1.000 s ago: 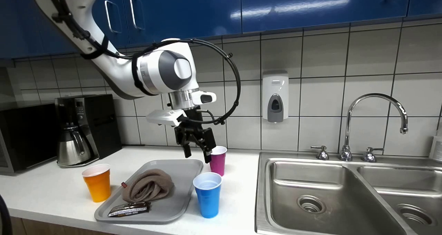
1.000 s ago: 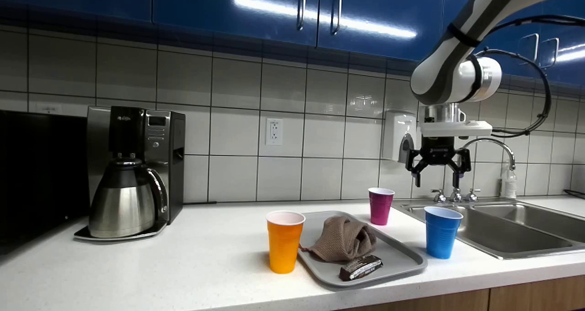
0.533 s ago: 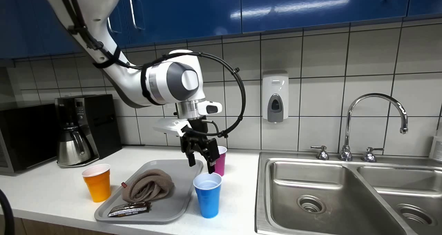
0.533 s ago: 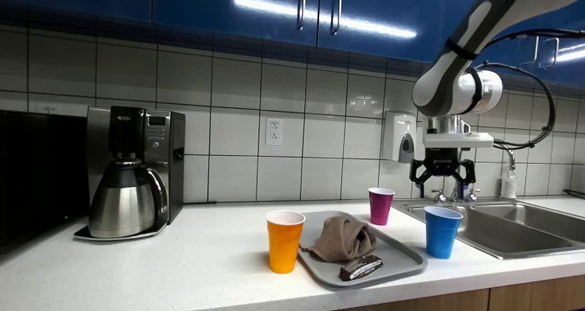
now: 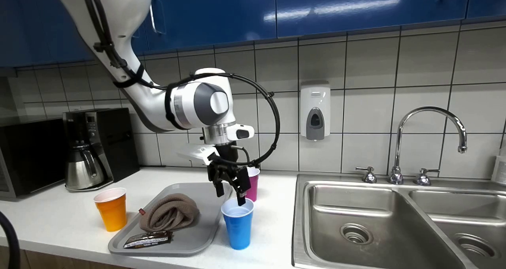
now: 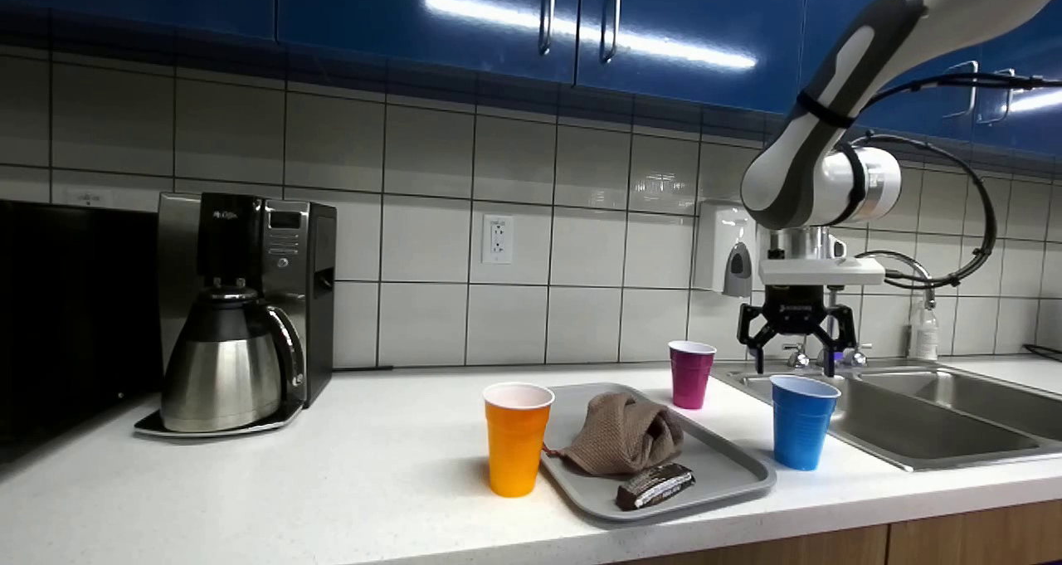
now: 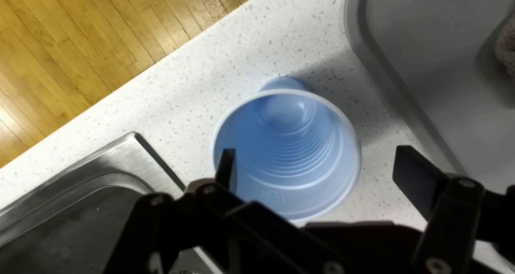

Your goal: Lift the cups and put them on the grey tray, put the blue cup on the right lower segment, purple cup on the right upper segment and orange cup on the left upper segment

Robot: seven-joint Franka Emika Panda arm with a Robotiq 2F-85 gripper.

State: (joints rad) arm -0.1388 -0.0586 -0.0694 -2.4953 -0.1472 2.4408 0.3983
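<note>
Gripper [image 6: 794, 363] spread wide over blue cup [image 6: 803, 432], nothing held.
Reference: tray [image 6: 722, 465], bearing brown cloth [image 6: 626, 436] and dark packet [image 6: 655, 486]. All 3 cups stand upright on the counter [image 6: 332, 482], outside the tray. In both exterior views, the blue cup is right of the tray; the purple cup [image 6: 691, 380] is right of it, near its far corner; the orange cup [image 6: 516, 449] is just beside it, left. In the wrist view, 1 jaw overlaps the blue cup's mouth, and the other is on its tray side. Rim contact cannot be told.
</note>
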